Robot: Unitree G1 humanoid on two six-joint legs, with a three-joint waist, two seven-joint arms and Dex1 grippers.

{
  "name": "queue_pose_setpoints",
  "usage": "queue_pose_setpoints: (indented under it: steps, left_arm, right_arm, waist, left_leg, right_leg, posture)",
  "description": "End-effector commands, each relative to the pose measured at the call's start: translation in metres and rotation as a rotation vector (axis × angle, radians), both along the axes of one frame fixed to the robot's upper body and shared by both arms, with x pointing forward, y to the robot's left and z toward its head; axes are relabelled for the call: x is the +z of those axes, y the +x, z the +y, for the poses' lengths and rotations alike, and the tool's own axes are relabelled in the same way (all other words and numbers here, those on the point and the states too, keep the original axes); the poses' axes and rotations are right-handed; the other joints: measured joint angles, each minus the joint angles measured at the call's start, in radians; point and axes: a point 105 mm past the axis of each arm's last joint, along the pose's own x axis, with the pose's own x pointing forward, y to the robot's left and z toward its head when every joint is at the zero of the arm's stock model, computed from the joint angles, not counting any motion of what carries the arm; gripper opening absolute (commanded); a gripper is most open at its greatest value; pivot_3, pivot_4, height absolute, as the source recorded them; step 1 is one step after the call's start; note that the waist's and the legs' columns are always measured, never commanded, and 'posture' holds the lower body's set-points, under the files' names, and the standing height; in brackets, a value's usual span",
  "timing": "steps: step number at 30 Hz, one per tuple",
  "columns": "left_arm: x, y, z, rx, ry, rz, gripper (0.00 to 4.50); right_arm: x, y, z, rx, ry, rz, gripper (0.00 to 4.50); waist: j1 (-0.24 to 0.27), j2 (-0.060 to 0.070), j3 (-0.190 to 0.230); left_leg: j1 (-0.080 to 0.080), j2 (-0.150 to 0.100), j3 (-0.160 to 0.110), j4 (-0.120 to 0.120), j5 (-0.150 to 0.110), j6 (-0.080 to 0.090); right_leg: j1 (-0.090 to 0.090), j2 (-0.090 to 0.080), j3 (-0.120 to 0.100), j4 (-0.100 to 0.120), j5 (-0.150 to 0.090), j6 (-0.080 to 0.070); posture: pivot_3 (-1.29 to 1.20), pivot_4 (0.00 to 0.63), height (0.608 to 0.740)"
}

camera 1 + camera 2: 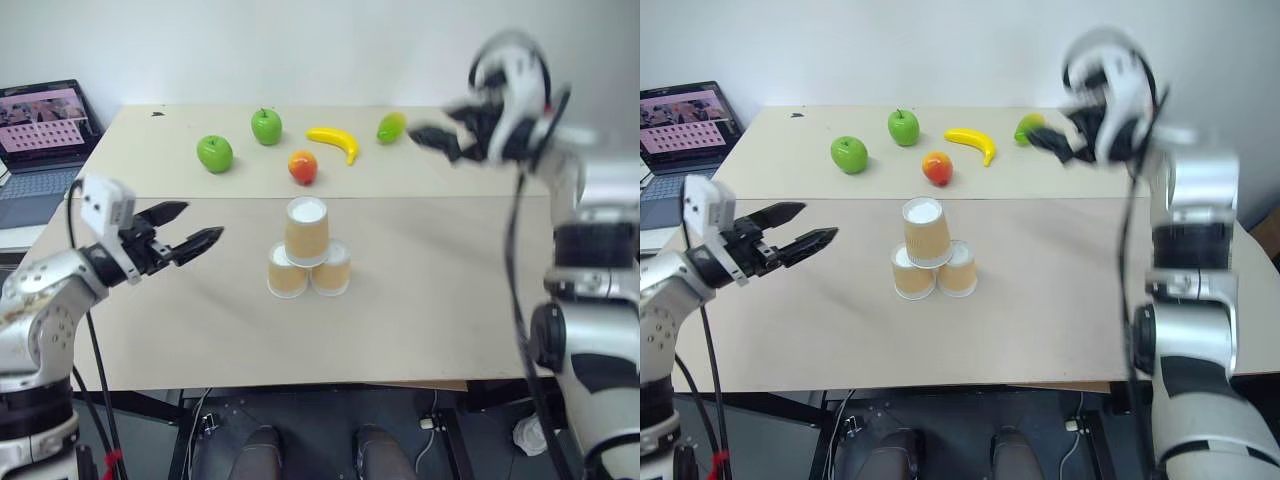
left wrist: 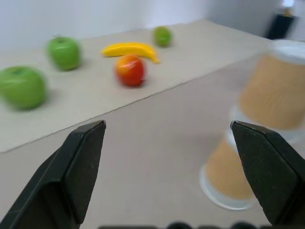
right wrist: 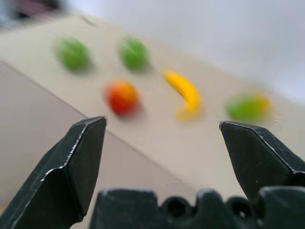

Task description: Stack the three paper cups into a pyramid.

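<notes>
The 3 paper cups (image 1: 307,256) stand upside down as a finished pyramid (image 1: 928,262) near the middle of the counter (image 1: 420,330), closer to its front edge than the fruit: 2 cups side by side and touching, the third resting on top across both. The left hand (image 1: 196,229) hovers above the counter toward its left edge, well apart from the cups, its 2 black fingers spread wide with nothing between them. The right hand (image 1: 1045,138) is raised over the back right corner, blurred, fingers parted wide and holding nothing. Along the back edge lie 2 green apples (image 1: 215,153), a banana (image 1: 335,141), a small green-yellow fruit (image 1: 391,127), and an orange-red fruit (image 1: 302,167) just in front of them. A laptop (image 1: 38,135) sits off the left edge.
</notes>
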Motion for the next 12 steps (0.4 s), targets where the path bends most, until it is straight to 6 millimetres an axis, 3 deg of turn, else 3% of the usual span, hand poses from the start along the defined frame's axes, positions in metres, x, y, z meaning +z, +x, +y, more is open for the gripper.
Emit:
queue_pose_setpoints:
  steps: [1, 4, 7, 12]
  left_arm:
    - [0.015, 0.004, 0.043, 0.376, -0.045, -0.142, 4.50]
    - [-0.004, 0.009, 0.067, 0.574, -0.034, -0.137, 4.50]
    - [-0.019, 0.013, 0.082, 0.710, -0.038, -0.152, 4.50]
    - [-0.040, 0.020, 0.087, 0.774, -0.086, -0.158, 4.50]
  right_arm:
    - [-0.008, -0.011, -0.041, -0.276, -0.106, -0.101, 4.44]
    - [-0.031, -0.013, -0.040, -0.304, -0.111, -0.118, 4.44]
    - [-0.040, -0.011, -0.029, -0.280, -0.078, -0.151, 4.44]
    - [-0.056, -0.012, -0.022, -0.269, -0.024, -0.142, 4.44]
  waist:
    - [-0.002, 0.002, 0.000]
    - [-0.017, 0.002, 0.000]
    - [-0.030, 0.002, -0.001]
    - [-0.027, 0.002, -0.001]
  left_leg:
    - [0.000, 0.000, 0.001, 0.000, 0.000, 0.000]
    - [0.005, 0.001, 0.003, -0.001, 0.000, 0.000]
    - [0.010, 0.002, 0.006, -0.002, 0.000, 0.000]
    - [0.008, 0.002, 0.005, -0.002, 0.000, 0.000]
  right_leg:
    - [-0.001, 0.000, 0.001, 0.001, 0.000, 0.000]
    - [0.002, 0.002, 0.003, -0.001, 0.000, 0.000]
    - [0.004, 0.004, 0.006, -0.004, 0.000, 0.000]
    - [0.004, 0.003, 0.006, -0.005, 0.000, 0.000]
  posture:
    - [0.00, 0.150, 0.732]
    - [0.00, 0.150, 0.732]
    - [0.00, 0.150, 0.732]
    - [0.00, 0.150, 0.732]
